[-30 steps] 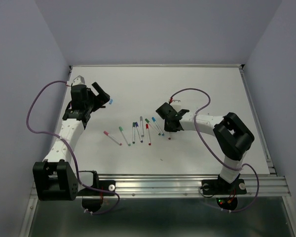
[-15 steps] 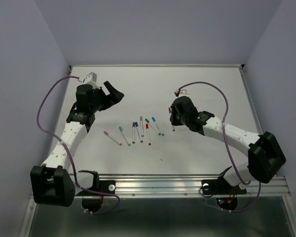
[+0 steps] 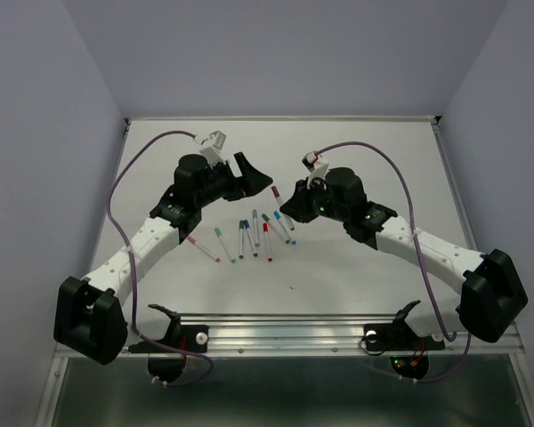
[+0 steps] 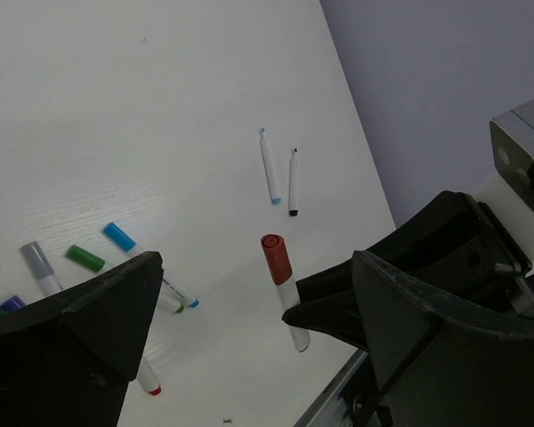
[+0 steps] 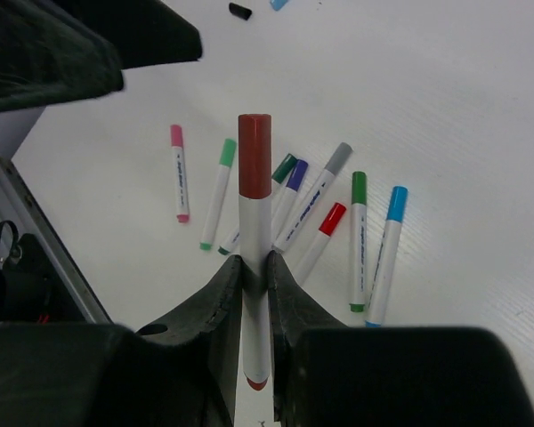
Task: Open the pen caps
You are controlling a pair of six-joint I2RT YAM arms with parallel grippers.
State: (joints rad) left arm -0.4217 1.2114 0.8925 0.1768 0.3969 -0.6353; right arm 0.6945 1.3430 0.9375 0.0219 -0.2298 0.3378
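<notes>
On the counter (image 3: 383, 169) lie ten capped pens (image 5: 360, 233); the right gripper (image 5: 254, 267) clenches an eleventh pen (image 5: 254, 231), red cap (image 5: 254, 165) up. The left gripper (image 3: 254, 172), spread wide, has swung in beside it.

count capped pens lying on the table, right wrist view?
10, 8 of them clustered: pink, light green, dark green, purple, grey, red, green, light blue. Eleventh pen in right gripper. Gripper may hide more.

The right arm (image 3: 400, 238) lifted a red-capped pen (image 5: 254, 231) toward the middle; the left arm (image 3: 151, 238) swung in beside it.
</notes>
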